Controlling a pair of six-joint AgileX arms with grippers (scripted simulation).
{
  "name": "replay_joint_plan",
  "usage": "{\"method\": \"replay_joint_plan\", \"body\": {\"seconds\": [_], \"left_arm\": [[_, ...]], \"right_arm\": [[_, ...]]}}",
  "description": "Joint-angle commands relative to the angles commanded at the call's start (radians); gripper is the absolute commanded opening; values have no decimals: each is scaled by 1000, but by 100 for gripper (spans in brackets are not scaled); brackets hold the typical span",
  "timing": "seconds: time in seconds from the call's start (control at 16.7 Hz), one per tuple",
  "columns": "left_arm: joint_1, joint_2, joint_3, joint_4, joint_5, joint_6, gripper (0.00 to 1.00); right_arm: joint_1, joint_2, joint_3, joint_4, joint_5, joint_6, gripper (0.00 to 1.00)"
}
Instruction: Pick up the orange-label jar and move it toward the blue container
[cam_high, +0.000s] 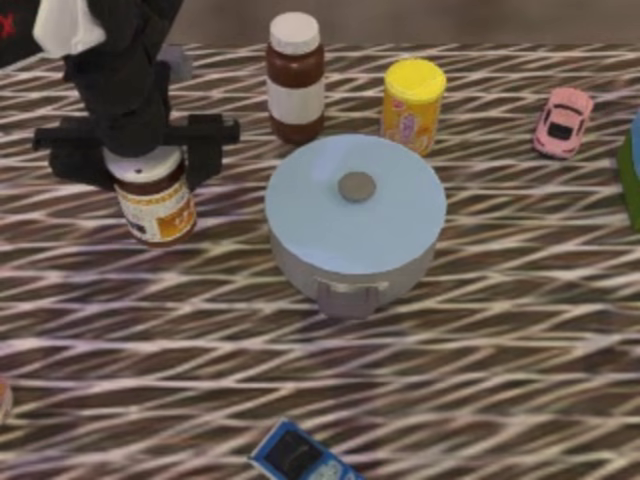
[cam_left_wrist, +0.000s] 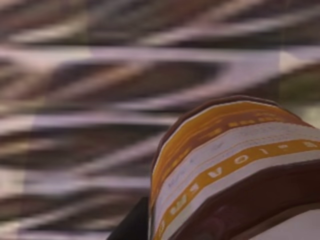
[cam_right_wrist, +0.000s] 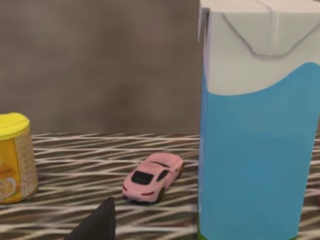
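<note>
Only the right wrist view clearly shows a blue-and-white carton (cam_right_wrist: 255, 135). Left gripper (cam_high: 140, 150) clamps the orange-label jar (cam_high: 155, 200) at its lid, left of the blue container (cam_high: 355, 215), well apart.

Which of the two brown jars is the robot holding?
The orange-label jar, at the table's left under the left gripper. The taller plain-label jar stands free at the back.

place: rendered tabletop scene | cues: zigzag-patterned table (cam_high: 500, 330), plain grey backdrop, scattered jars and toys
</note>
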Motion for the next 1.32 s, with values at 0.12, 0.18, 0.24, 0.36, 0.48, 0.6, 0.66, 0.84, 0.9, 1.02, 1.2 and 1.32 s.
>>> {"method": "replay_joint_plan", "body": {"seconds": [0.12, 0.18, 0.24, 0.36, 0.48, 0.6, 0.66, 0.84, 0.9, 1.02, 1.2, 1.32], "left_arm": [[5, 6, -1, 1, 2, 3, 0], [6, 11, -10, 15, 0, 2, 0], [7, 19, -24, 37, -1, 3, 0], [5, 39, -59, 98, -1, 7, 0], [6, 59, -90, 152, 1, 7, 0], [6, 67, -102, 169, 2, 7, 0], [6, 67, -102, 169, 2, 7, 0], [6, 67, -102, 169, 2, 7, 8], [6, 67, -102, 169, 2, 7, 15], [6, 67, -102, 169, 2, 7, 30], [6, 67, -102, 169, 2, 7, 53], [6, 67, -102, 169, 2, 7, 68]], "right_arm": [[0, 0, 0, 0, 0, 0, 100], [0, 0, 0, 0, 0, 0, 100], [0, 0, 0, 0, 0, 0, 100], [0, 0, 0, 0, 0, 0, 100], [0, 0, 0, 0, 0, 0, 100], [0, 0, 0, 0, 0, 0, 100], [0, 0, 0, 0, 0, 0, 100], [0, 0, 0, 0, 0, 0, 100], [0, 0, 0, 0, 0, 0, 100], [0, 0, 0, 0, 0, 0, 100], [0, 0, 0, 0, 0, 0, 100], [0, 0, 0, 0, 0, 0, 100]]}}
